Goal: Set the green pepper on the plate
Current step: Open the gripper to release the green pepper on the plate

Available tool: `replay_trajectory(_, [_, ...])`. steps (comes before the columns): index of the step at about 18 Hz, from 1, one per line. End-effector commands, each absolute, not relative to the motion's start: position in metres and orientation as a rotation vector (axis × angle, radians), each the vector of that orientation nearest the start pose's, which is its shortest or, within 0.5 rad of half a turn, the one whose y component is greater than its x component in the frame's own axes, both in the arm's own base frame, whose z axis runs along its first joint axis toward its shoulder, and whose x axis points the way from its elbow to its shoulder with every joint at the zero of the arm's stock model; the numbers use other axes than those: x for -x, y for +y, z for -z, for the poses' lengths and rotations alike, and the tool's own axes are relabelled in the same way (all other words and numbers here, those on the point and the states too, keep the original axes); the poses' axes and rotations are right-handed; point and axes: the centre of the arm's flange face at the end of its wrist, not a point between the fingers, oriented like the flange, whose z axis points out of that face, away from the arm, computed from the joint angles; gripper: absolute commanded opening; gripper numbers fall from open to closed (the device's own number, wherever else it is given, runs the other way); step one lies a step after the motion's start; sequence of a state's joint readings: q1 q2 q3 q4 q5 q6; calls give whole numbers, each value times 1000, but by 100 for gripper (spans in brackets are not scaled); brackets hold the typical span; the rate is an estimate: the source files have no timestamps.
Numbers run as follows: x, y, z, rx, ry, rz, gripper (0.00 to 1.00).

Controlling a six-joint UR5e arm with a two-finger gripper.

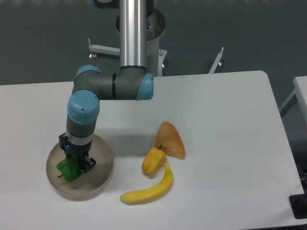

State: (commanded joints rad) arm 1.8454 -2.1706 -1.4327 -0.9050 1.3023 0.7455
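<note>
The green pepper [68,169] is small, glossy and bright green, and lies over the left part of the beige-grey plate [101,167] near the table's front left. My gripper [75,164] points down at a slant over the plate with its fingers around the pepper. The pepper sits at the fingertips, partly hidden by them. I cannot tell whether it rests on the plate's surface or hangs just above it.
A yellow-orange pepper [153,161], an orange wedge-shaped fruit [171,140] and a banana [148,189] lie together right of the plate. The table's front edge runs just below the plate. The arm's base column [133,33] stands at the back.
</note>
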Motion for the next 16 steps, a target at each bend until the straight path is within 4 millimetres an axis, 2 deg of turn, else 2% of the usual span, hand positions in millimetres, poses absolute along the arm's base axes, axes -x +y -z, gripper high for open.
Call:
replay_trajectory(5, [38, 726, -263, 2741, 700, 193, 51])
replay_trajectory(8, [38, 726, -262, 2742, 700, 194, 56])
replay_trajectory(10, [38, 725, -261, 2744, 698, 195, 67])
replay_trajectory(16, [38, 725, -261, 2744, 698, 195, 73])
